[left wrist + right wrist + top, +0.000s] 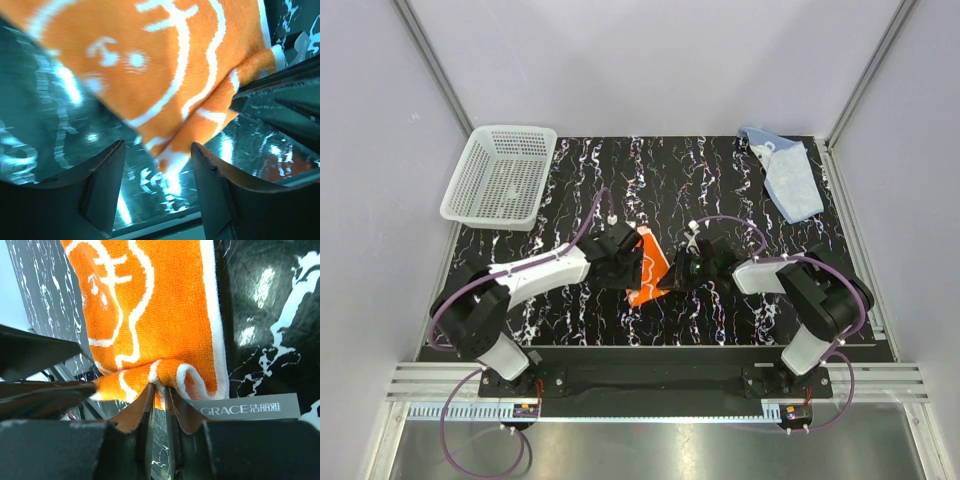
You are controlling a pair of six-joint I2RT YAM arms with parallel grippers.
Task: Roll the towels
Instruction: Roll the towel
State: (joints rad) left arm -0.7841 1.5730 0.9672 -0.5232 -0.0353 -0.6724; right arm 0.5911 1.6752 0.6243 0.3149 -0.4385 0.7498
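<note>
The orange towel [648, 268] with white prints lies partly lifted at the middle of the marbled black table, between my two grippers. My right gripper [678, 272] is shut on a folded edge of it; in the right wrist view the jaws [159, 390] pinch the orange cloth [145, 305] beside its grey label [240, 409]. My left gripper [622, 260] stands open at the towel's left side. In the left wrist view a hanging corner of the towel [165, 60] dips between the spread fingertips [157, 150] without being clamped. The light blue towel [790, 172] lies crumpled at the far right corner.
A white mesh basket [500, 175] stands at the far left corner, partly over the table's edge. Grey walls with metal rails close in the back and sides. Both arm bases sit on the rail at the near edge.
</note>
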